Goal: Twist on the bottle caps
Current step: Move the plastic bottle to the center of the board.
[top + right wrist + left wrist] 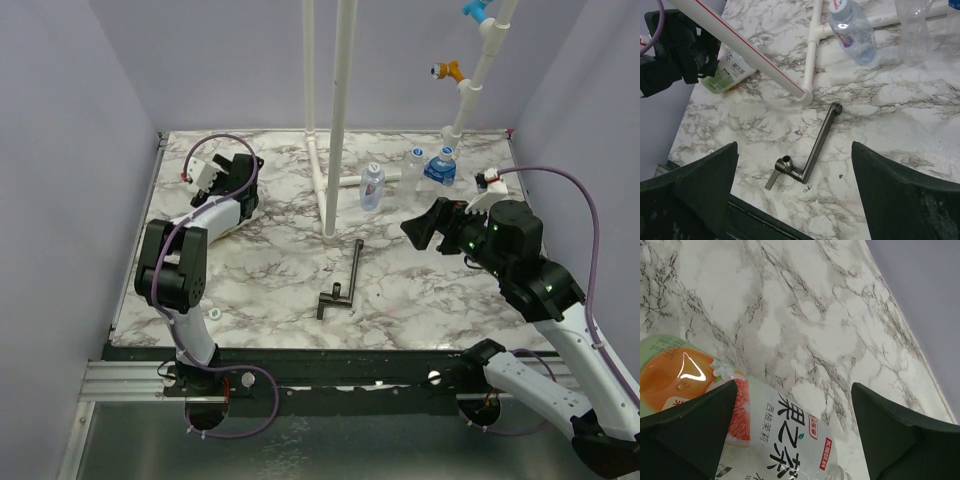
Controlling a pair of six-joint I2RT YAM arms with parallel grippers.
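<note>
Dark wedge-shaped fingers of the left gripper [794, 385] stand wide apart over a clear plastic bottle [785, 440] with a glossy green, orange and red label, lying on the veined marble table [790, 300]. The right gripper [794, 145], equally spread, hovers to the right of a dark L-shaped metal faucet [815, 145]. Blue-labelled clear bottles [372, 186] stand beyond it.

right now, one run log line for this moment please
left hand open over orange-label bottle | right hand open, raised, short of dark faucet | nothing held
</note>
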